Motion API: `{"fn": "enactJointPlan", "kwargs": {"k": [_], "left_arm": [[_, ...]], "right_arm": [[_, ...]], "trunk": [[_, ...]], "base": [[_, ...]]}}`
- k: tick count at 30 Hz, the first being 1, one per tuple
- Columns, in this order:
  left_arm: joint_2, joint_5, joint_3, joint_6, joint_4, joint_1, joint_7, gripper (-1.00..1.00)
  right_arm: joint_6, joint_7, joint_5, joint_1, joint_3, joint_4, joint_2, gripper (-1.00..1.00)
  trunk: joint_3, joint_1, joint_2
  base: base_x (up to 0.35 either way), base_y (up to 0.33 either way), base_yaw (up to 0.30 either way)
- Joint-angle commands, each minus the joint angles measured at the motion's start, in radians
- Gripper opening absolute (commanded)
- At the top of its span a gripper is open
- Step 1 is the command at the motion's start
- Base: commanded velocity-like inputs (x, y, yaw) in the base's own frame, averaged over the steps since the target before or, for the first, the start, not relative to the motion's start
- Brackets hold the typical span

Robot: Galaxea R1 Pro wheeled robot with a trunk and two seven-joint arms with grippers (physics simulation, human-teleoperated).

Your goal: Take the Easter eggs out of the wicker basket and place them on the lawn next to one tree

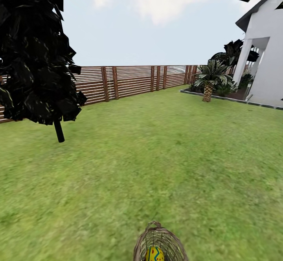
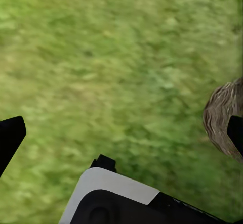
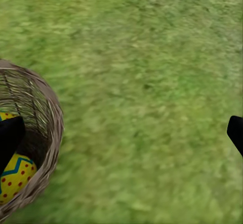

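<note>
Where rough lawn [image 1: 157,155] spreads, round open-weave wicker basket [image 1: 159,241] cups at least 2 dotted eggs [image 1: 154,254]; both grippers spread wide, empty.

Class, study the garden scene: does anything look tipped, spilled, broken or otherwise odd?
Nothing stands out. The wicker basket sits upright on the lawn with patterned Easter eggs inside it. No egg lies on the grass in these views, and the fence looks intact.
</note>
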Motion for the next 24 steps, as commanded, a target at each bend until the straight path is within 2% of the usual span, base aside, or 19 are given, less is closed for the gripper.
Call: {"fn": "enactJointPlan", "kwargs": {"k": [1,5,7,24], "left_arm": [[0.000,0.011,-0.001,-0.004,-0.008,-0.001,-0.002,1.00],[0.000,0.017,0.004,-0.003,-0.062,-0.001,0.004,1.00],[0.000,0.018,0.005,-0.002,-0.071,-0.001,0.006,1.00],[-0.012,0.013,0.000,0.003,-0.075,-0.001,0.010,1.00]], "right_arm": [[-0.003,-0.001,0.000,-0.001,-0.001,0.000,0.000,1.00],[-0.003,-0.001,0.000,-0.001,-0.001,0.000,0.000,1.00],[-0.003,-0.001,0.000,-0.001,-0.001,-0.001,0.000,1.00],[-0.003,-0.001,0.000,-0.001,-0.002,-0.001,0.000,1.00]], "trunk": [[-0.002,0.001,-0.002],[-0.002,0.001,-0.002],[-0.008,0.008,-0.016],[-0.062,0.073,-0.135]], "base": [[0.023,-0.001,0.000],[0.010,-0.001,0.000],[0.002,0.000,0.000],[0.000,0.000,0.000]]}}
